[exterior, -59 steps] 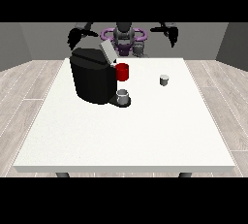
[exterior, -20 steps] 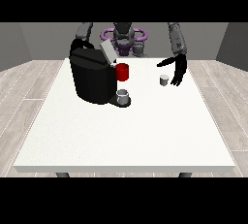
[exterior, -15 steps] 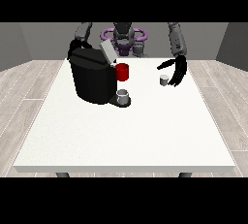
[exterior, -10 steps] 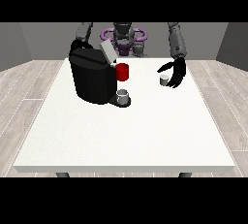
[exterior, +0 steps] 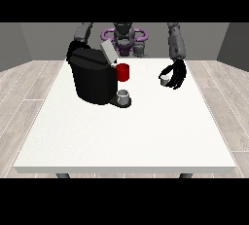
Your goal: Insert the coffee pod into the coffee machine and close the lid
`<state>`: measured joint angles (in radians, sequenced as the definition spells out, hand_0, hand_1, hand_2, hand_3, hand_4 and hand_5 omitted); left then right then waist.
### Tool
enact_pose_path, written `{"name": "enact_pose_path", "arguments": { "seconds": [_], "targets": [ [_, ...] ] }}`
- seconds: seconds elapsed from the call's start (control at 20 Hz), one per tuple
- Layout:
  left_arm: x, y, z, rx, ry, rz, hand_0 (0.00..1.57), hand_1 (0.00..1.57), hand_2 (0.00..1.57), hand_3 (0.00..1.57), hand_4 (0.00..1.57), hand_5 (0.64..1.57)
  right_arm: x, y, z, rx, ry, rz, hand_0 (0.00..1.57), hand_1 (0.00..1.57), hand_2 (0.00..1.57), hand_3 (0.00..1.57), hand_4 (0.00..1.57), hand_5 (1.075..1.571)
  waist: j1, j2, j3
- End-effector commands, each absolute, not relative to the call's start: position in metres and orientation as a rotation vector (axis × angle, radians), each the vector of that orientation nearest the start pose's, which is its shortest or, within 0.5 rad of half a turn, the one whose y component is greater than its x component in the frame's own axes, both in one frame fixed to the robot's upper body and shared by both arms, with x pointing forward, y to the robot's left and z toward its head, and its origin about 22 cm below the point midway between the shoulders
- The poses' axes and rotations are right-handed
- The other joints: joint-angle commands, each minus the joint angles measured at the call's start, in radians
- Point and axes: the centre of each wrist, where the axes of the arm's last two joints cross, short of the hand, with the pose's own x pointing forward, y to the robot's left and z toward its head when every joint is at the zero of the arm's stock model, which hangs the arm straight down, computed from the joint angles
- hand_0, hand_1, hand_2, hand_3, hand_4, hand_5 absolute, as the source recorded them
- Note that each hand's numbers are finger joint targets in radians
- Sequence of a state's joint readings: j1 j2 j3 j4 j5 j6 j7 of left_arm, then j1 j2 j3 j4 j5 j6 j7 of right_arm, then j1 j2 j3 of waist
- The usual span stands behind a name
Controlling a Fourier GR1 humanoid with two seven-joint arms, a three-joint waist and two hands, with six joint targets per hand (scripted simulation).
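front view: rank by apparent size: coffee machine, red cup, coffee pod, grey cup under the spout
1. coffee machine, by far the largest
2. red cup
3. grey cup, only slightly smaller than the red one, so that ranking is unsure
4. coffee pod, partly hidden by the robot hand

Hand at view's right (exterior: 176, 74) curled round pod (exterior: 165, 78) on table (exterior: 126, 136). Machine (exterior: 93, 75) lid (exterior: 108, 52) up; red part (exterior: 123, 72) beside, cup (exterior: 124, 96) below. Other hand hidden behind machine.

Since three seconds ago, the hand at the view's right (exterior: 176, 74) has come forward over the table and now curls around the coffee pod (exterior: 165, 78).
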<state>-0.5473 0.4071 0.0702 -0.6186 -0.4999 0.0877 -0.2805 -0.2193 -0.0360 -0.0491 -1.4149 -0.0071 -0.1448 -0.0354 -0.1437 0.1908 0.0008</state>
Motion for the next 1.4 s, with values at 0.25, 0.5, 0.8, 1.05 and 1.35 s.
{"name": "enact_pose_path", "arguments": {
  "seconds": [0.25,0.5,0.8,1.05,1.35],
  "targets": [
    [0.356,0.362,-0.013,0.785,-1.353,-0.770,0.93,0.93,1.04,0.82,0.28,1.571,0.301,-0.220,0.035,-0.087,-1.696,-0.049,0.00,0.00,0.00,0.00,0.43,1.571,-0.026,0.046,-0.0014],
    [0.364,0.359,-0.006,0.769,-1.360,-0.821,1.17,1.17,1.29,1.18,0.41,1.571,0.299,-0.223,0.020,-0.095,-1.673,-0.086,0.00,0.00,0.00,0.00,0.45,1.571,-0.006,0.032,-0.0011],
    [0.383,0.345,0.025,0.620,-1.446,-0.915,1.48,1.48,1.47,1.41,0.63,1.571,0.290,-0.228,-0.014,-0.122,-1.563,-0.113,0.00,0.00,0.00,0.00,0.49,1.571,0.038,-0.064,-0.0003],
    [0.394,0.345,0.046,0.630,-1.490,-0.910,1.32,1.32,1.38,1.35,0.58,1.571,0.279,-0.225,-0.018,-0.098,-1.555,-0.049,0.00,0.00,0.00,0.00,0.44,1.571,-0.006,-0.093,-0.0009],
    [0.425,0.304,0.101,0.571,-1.548,-0.982,1.25,1.25,1.33,1.29,0.57,1.571,0.295,-0.229,-0.019,-0.083,-1.557,-0.085,0.00,0.00,0.00,0.00,0.49,1.571,0.010,-0.108,-0.0003]
  ]
}}
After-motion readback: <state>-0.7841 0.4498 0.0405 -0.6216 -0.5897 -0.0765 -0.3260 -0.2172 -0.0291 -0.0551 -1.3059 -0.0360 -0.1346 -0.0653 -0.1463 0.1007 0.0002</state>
